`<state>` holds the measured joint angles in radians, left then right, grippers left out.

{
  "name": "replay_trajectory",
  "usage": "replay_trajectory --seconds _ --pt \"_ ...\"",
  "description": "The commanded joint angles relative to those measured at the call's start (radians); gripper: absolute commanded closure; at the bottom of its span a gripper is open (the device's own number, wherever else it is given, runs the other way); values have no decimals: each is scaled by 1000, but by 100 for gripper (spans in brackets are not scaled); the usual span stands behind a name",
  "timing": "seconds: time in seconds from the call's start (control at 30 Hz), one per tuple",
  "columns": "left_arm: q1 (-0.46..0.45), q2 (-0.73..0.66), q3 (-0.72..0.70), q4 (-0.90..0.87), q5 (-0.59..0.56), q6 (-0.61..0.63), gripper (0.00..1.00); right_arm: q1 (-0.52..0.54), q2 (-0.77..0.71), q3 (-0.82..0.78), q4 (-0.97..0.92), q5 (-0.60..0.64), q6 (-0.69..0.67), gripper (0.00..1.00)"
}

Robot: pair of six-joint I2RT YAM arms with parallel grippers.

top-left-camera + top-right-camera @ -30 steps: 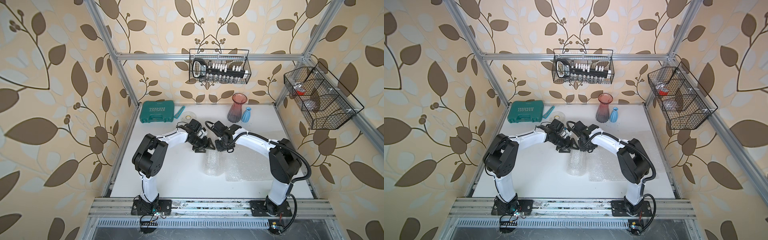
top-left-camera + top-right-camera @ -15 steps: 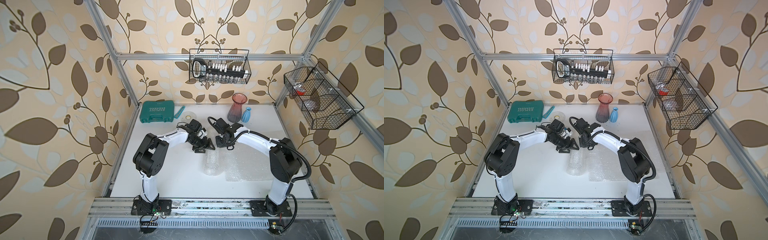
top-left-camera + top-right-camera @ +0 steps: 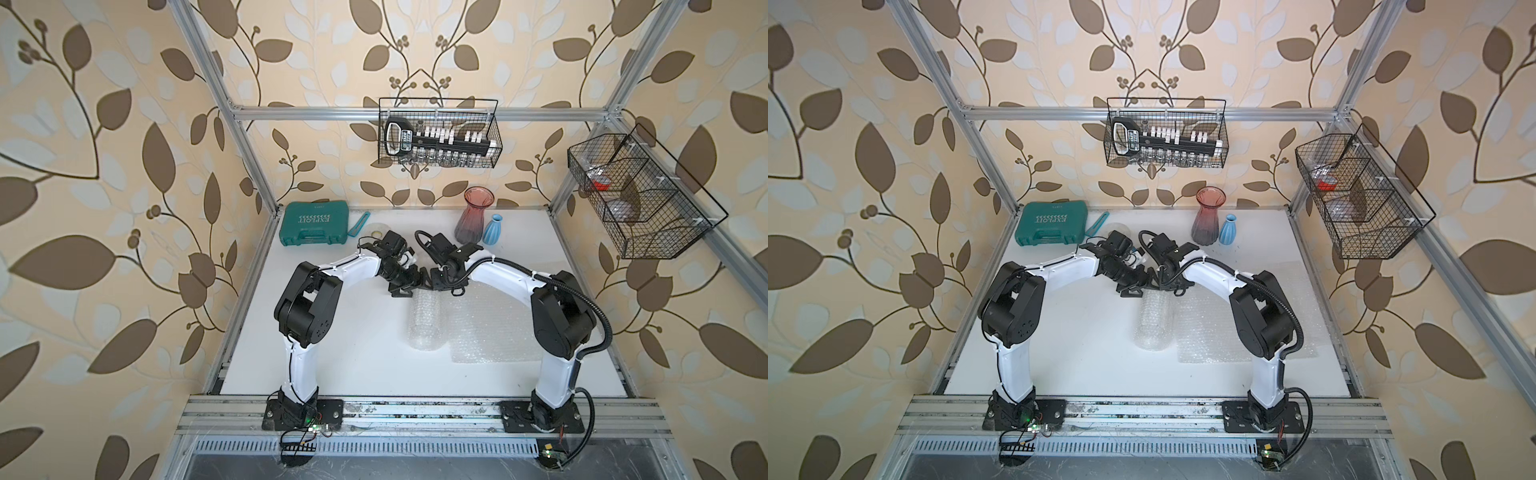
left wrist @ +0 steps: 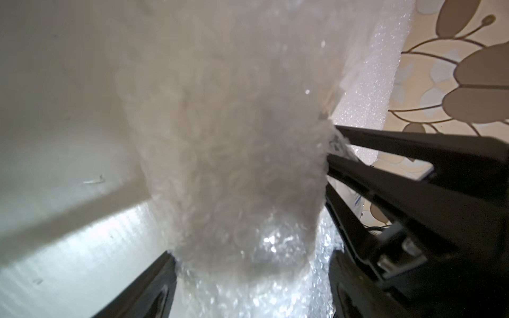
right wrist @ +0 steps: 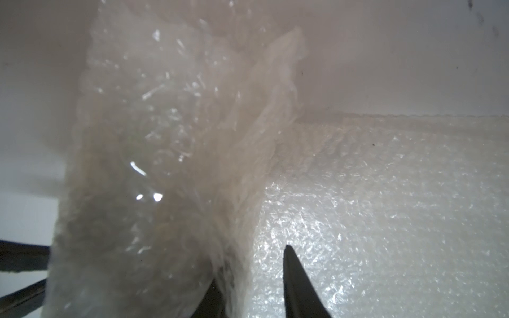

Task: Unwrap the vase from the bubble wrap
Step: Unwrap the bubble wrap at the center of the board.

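Bubble wrap [image 3: 424, 320] is judged partly undone: one flat layer lies spread beneath the right pincer [image 5: 252, 264], which appears to pinch a raised fold, while the rolled remainder, its vase not discernible, sits between the spread jaws of the left pincer [image 4: 249, 256] and awaits unrolling.

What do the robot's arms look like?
Both arms match: the left arm and right arm have smooth white tubes joined by chunky black joints. The left gripper and right gripper are black with thin pointed fingers. A ribbed black cable runs along the right arm.
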<state>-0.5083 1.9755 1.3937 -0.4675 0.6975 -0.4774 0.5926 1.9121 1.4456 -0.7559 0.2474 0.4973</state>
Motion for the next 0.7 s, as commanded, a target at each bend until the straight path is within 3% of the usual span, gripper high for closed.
replay_trajectory --seconds 0.0,0.4,0.67 --pt "11 27 38 16 -13 8 13 -3 22 37 6 49 8 72" --pt "11 55 15 19 -15 13 20 -9 94 93 6 100 18 69" --pt "11 43 -36 30 -27 4 24 -23 116 81 57 98 -10 84"
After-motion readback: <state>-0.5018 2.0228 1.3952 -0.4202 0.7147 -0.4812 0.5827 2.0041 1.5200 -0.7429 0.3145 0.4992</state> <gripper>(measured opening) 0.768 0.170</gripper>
